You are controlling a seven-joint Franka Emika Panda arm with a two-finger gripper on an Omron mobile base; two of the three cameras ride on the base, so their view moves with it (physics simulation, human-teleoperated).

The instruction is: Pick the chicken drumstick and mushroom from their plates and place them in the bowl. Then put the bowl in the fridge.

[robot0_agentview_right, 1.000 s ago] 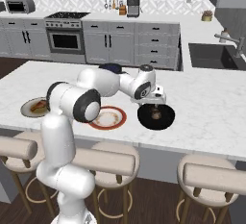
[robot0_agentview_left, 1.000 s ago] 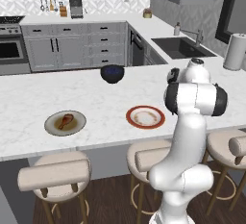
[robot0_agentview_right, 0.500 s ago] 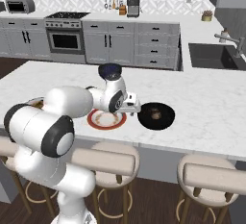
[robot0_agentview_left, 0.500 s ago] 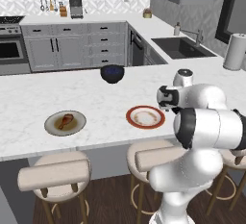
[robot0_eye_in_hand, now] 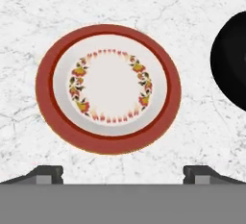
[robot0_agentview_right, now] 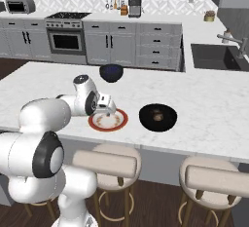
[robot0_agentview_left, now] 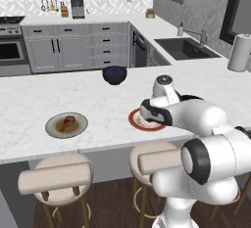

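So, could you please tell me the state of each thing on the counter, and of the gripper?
gripper: open, empty, above the red-rimmed plate.
red-rimmed plate: empty.
grey-olive plate: holds the chicken drumstick.
chicken drumstick: lying on its plate, not yet picked.
bowl: upright on the counter; contents cannot be told.
black dish: holds a small brown lump.

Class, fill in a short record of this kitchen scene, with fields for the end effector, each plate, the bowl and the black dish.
end effector: open, above the red-rimmed plate
red-rimmed plate: empty, on the counter
grey-olive plate: holds the chicken drumstick
bowl: further back on the counter, contents hidden
black dish: beside the red-rimmed plate, small brownish lump inside
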